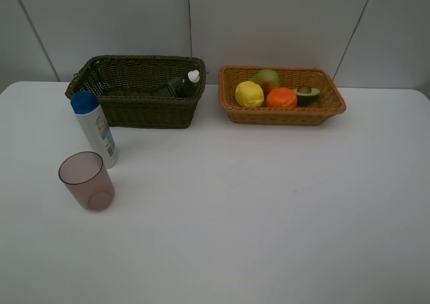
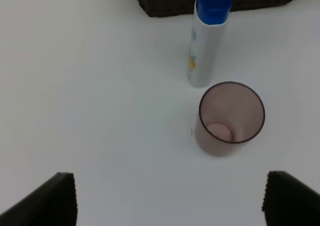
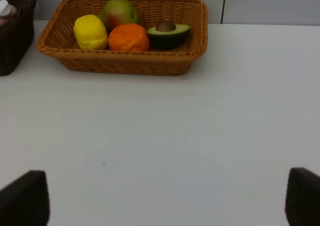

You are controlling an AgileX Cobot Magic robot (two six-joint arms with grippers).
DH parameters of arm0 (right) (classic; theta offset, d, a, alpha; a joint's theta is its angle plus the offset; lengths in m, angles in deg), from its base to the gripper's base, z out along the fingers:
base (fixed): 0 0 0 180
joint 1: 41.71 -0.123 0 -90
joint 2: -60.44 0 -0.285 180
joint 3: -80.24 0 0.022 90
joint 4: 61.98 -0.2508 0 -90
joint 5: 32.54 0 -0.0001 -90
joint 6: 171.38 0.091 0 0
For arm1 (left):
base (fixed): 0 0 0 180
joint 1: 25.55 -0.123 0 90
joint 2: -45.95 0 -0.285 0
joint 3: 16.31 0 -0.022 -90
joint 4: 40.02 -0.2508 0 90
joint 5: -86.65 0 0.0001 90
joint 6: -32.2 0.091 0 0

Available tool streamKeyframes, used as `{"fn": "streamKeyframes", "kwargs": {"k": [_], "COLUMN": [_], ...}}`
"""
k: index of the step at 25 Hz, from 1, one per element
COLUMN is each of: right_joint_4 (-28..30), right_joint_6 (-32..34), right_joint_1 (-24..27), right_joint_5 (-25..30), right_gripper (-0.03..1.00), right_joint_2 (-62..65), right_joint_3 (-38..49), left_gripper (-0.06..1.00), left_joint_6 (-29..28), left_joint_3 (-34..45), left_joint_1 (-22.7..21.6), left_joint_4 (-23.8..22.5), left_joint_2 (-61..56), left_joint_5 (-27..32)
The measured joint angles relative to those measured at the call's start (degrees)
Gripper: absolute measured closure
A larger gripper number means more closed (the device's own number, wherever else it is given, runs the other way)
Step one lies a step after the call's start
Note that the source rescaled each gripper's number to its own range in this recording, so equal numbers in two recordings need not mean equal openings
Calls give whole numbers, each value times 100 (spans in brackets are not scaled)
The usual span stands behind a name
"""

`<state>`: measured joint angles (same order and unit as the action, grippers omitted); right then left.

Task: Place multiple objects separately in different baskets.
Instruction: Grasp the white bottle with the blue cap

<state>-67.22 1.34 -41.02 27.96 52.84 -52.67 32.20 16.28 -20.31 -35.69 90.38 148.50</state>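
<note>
While lit evenly from above, seen spread wide and matte white: table (image 1: 269, 216), backed by pale grey wall panels (image 1: 282, 21) with thin seams. Not visible from the high camera: either arm. Shown only in the wrist views: left gripper (image 2: 170, 201) and right gripper (image 3: 167, 198), each with dark fingertips spread far apart at the picture's edges, gripping nothing, hovering over bare tabletop. Set at the rear against the wall: 2 baskets, side by side but apart. Lying in the dark basket (image 1: 101, 82): dark green pump bottle (image 1: 176, 87), white nozzle at the rim. Held in the orange-tan basket (image 1: 282, 116): 4 fruits, namely lemon (image 1: 249, 93), orange (image 1: 281, 98), pear (image 1: 267, 79) behind them, and avocado half (image 1: 307, 94), pit up. Standing upright just before the dark basket: white blue-capped bottle (image 1: 95, 129). Standing near it, mouth up: translucent pinkish cup (image 1: 87, 180).
</note>
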Motion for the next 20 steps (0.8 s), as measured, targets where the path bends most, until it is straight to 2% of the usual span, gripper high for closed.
{"fn": "streamKeyframes", "kwargs": {"k": [7,12,20], "right_joint_4": [0,0,0], "right_joint_6": [1,1,1], "right_joint_1": [0,0,0], "right_joint_5": [0,0,0], "right_gripper": [-3,-3,-3], "right_joint_2": [0,0,0], "right_joint_3": [0,0,0], "left_gripper": [-6,-6,-6], "left_joint_6": [0,204,461], "left_joint_3": [-1085,-1737,-2101], "left_joint_1": [0,0,62], "left_joint_4": [284,534,539], "left_joint_2": [1780,2899,4235], "left_joint_5": [-7,-13,-59]}}
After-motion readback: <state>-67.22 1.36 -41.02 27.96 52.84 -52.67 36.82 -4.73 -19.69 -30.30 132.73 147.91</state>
